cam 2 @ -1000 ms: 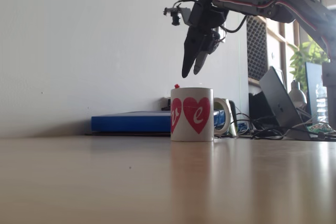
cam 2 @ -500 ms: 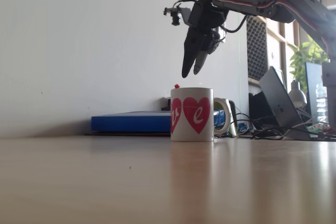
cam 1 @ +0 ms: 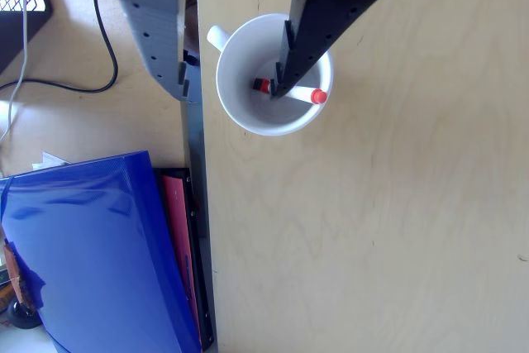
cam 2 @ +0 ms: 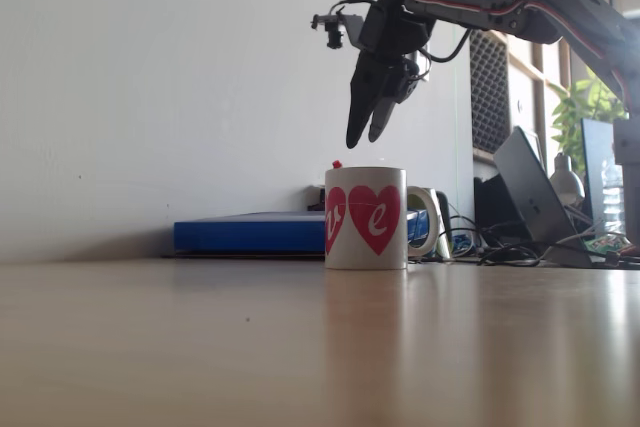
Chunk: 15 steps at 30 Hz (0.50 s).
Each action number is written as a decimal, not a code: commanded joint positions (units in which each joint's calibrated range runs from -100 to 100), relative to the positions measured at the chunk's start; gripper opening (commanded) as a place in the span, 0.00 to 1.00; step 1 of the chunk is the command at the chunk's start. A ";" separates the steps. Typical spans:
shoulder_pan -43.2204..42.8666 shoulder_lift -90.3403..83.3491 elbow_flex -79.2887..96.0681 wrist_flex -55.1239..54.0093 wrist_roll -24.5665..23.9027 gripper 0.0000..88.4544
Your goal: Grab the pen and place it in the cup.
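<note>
We note a pale wooden worktop point(cam 1: 355, 229), a blue folder point(cam 1: 91, 245) beside its edge, a black cable point(cam 1: 74, 84), and a potted plant point(cam 2: 590, 107) in the background.

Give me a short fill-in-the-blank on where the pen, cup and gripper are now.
1. The pen lies inside the ____.
2. The gripper hangs ____ the cup, apart from it.
3. The hearts on the cup are ____.
4. The folder beside the table is ____.

Missing words: cup; above; red; blue
</note>
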State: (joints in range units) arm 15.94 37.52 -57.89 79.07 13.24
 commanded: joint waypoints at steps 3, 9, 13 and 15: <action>-0.38 -0.34 -0.28 -0.75 0.27 0.29; -0.21 -0.25 -0.28 -0.75 0.27 0.29; 0.04 -0.25 -0.28 -1.52 0.27 0.29; 0.04 -0.25 -0.28 -1.86 0.27 0.29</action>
State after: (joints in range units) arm 15.94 37.52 -57.89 78.64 13.24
